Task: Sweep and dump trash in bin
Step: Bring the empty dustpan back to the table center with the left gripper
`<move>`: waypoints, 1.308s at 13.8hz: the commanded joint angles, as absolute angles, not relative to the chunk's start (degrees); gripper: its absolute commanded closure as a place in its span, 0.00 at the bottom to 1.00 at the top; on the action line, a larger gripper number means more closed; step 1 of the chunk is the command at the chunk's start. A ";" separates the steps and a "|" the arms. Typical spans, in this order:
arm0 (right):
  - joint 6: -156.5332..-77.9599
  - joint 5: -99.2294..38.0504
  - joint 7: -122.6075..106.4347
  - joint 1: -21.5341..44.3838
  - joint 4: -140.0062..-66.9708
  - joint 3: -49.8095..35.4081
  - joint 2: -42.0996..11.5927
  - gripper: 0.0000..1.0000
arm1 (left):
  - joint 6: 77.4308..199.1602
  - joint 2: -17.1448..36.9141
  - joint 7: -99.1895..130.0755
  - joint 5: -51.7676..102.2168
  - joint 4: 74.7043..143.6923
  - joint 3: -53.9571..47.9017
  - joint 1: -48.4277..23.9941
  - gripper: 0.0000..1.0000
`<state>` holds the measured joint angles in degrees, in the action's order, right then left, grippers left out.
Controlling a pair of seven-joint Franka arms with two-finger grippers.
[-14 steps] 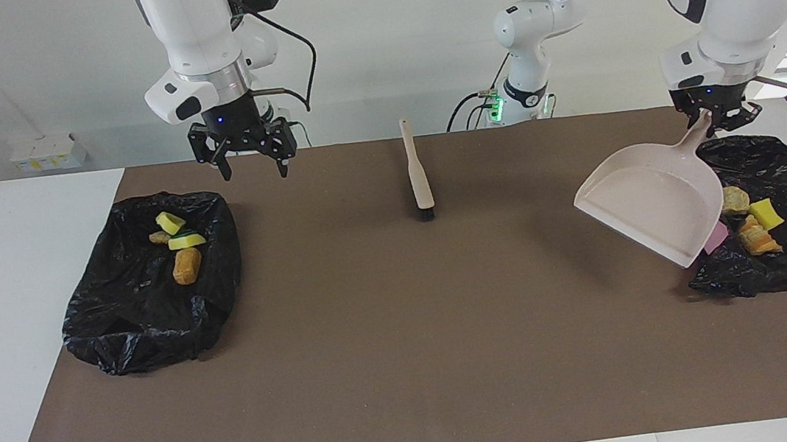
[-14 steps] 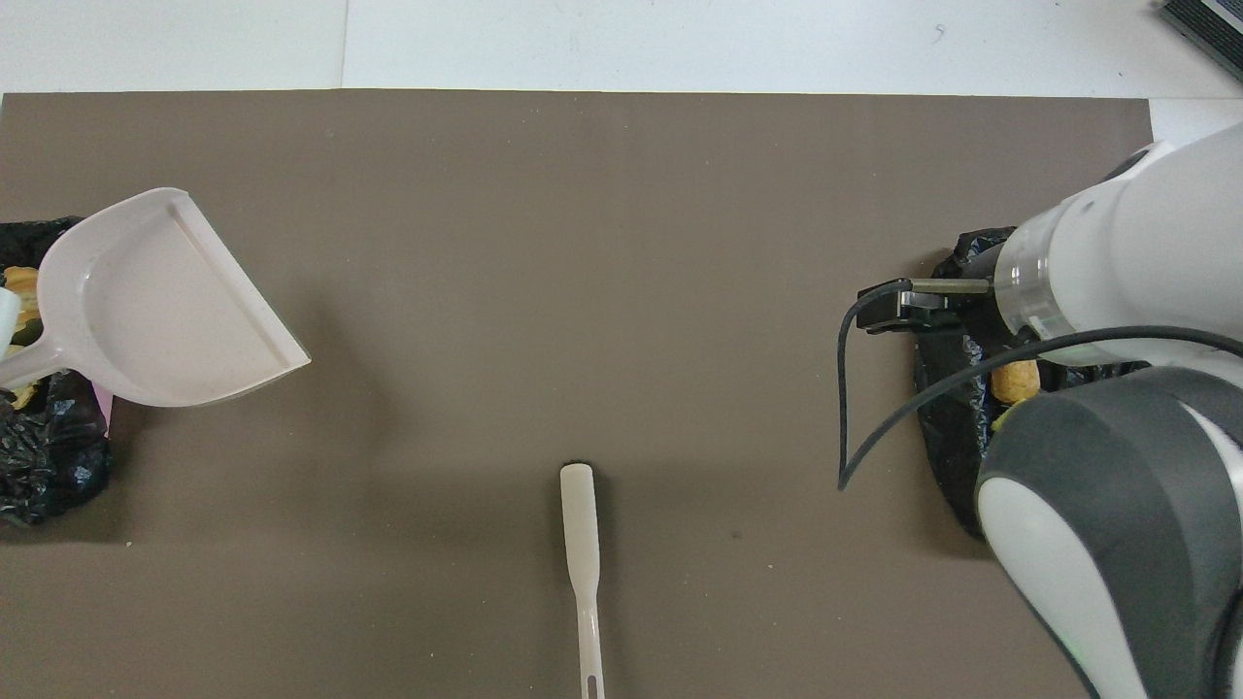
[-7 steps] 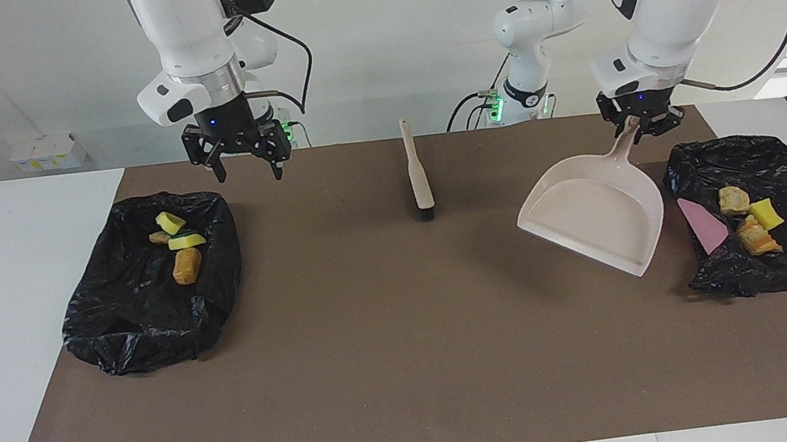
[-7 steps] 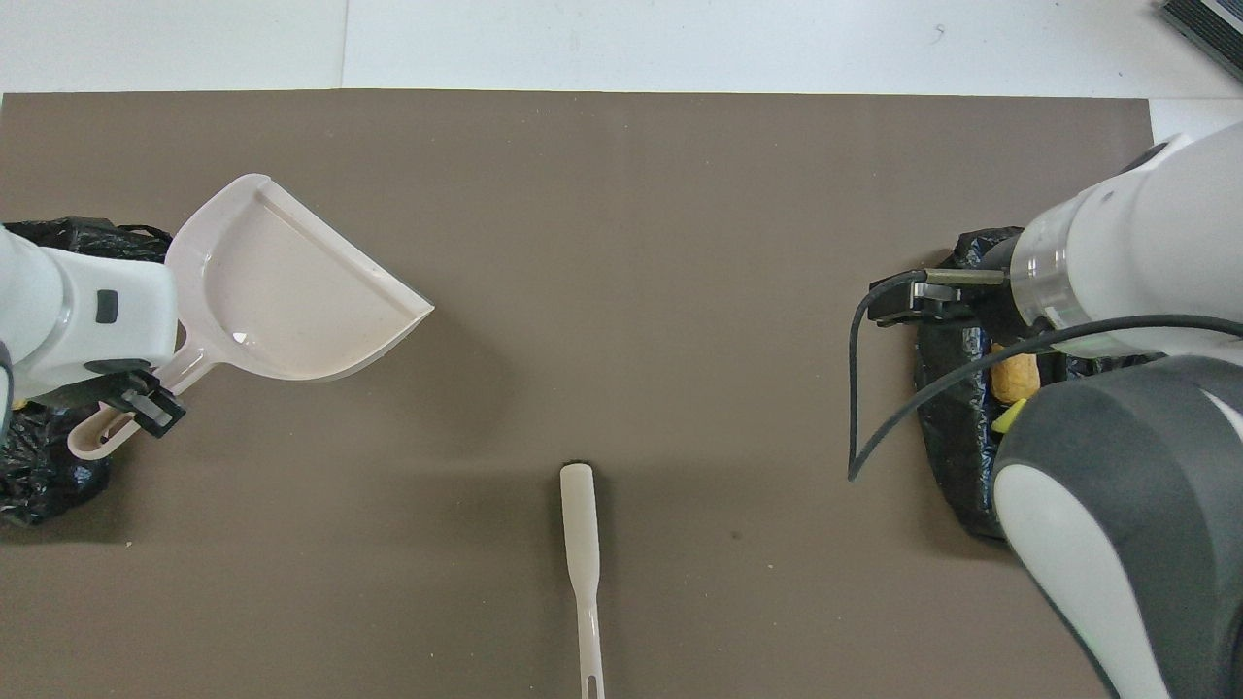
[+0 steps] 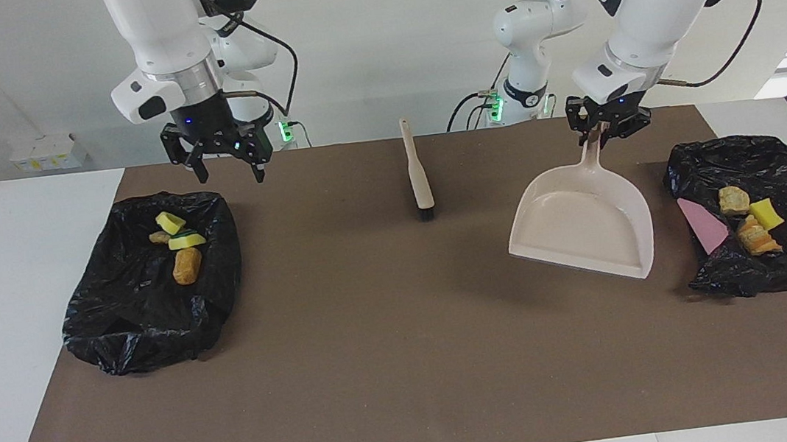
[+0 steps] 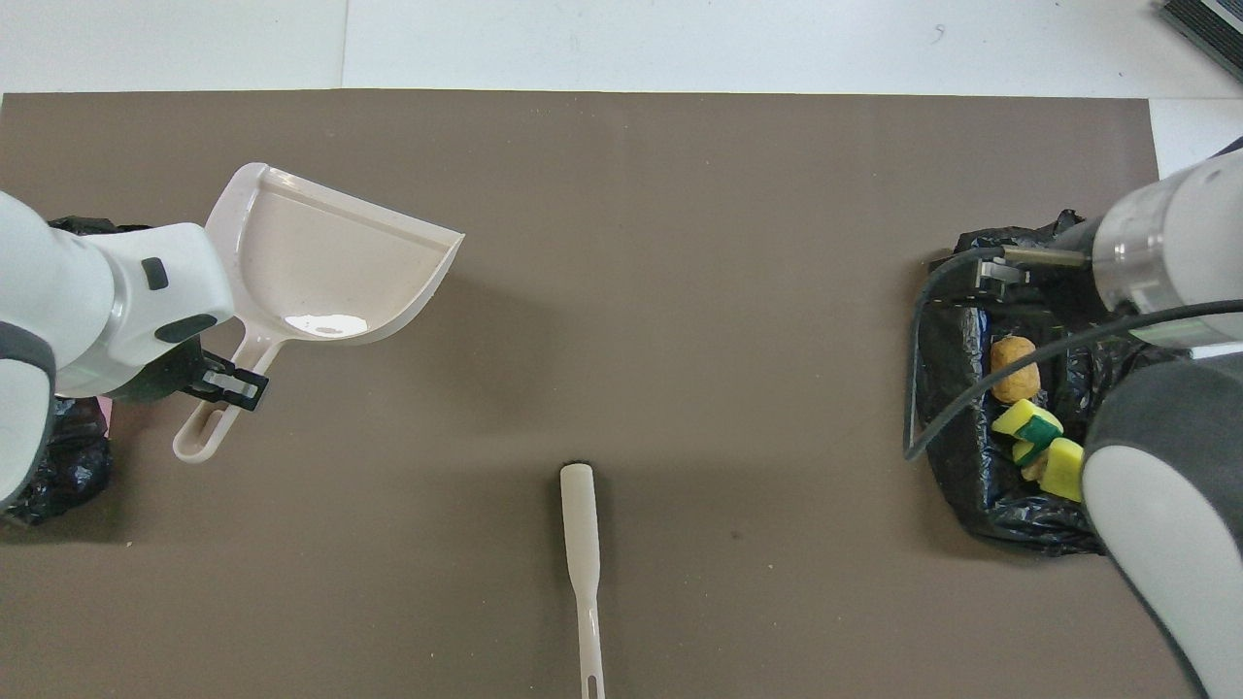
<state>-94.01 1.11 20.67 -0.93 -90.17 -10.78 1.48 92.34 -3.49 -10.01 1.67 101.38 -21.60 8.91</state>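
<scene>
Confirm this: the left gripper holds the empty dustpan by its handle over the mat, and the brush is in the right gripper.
Wrong on the brush: in the facing view it lies on the mat mid-table, and the right gripper hangs open and empty. The left gripper does hold the empty dustpan.

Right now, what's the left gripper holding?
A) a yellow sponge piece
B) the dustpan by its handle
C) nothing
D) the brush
B: the left gripper is shut on the handle of the dustpan, which is empty and hangs over the mat beside the black bag at the left arm's end; the brush lies untouched mid-table.
</scene>
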 commanded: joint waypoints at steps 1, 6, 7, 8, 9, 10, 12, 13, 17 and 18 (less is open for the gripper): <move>-91.41 0.70 17.59 3.14 -91.14 -4.78 3.69 0.00 | 96.14 -2.29 -4.67 2.64 101.95 -20.83 5.89 1.00; -91.41 0.53 14.33 4.04 -92.46 -1.93 4.39 0.00 | 102.47 2.36 4.99 2.90 101.78 -20.74 0.63 1.00; -91.84 0.53 14.33 4.04 -92.72 -1.85 4.39 0.00 | 104.13 3.50 7.10 2.90 101.78 -20.74 -0.43 1.00; -92.54 0.53 14.24 3.87 -92.55 -1.93 4.13 0.00 | 105.37 4.82 8.95 2.81 101.69 -20.74 -1.66 1.00; -92.72 0.27 14.24 3.87 -92.20 -1.93 3.78 0.00 | 106.77 6.66 10.97 2.55 101.60 -20.74 -3.15 1.00; -92.46 -0.26 14.24 3.87 -92.11 -1.85 3.69 0.00 | 108.27 8.77 13.51 2.03 101.34 -20.74 -4.82 1.00; -92.63 -2.10 12.84 3.96 -92.11 0.08 3.60 0.00 | 112.65 13.25 18.79 1.85 100.55 -20.57 -8.25 1.00; -92.72 -2.02 10.66 3.96 -92.11 0.61 3.60 0.00 | 114.68 14.75 20.20 1.50 100.46 -20.65 -8.61 1.00; -92.72 -1.41 8.96 4.39 -92.20 0.79 3.87 0.00 | 120.32 18.81 28.63 0.62 101.68 -20.65 -12.73 1.00; -92.81 -1.41 8.88 4.57 -92.20 0.79 3.78 0.00 | 119.37 18.55 30.83 0.53 101.78 -20.57 -13.53 1.00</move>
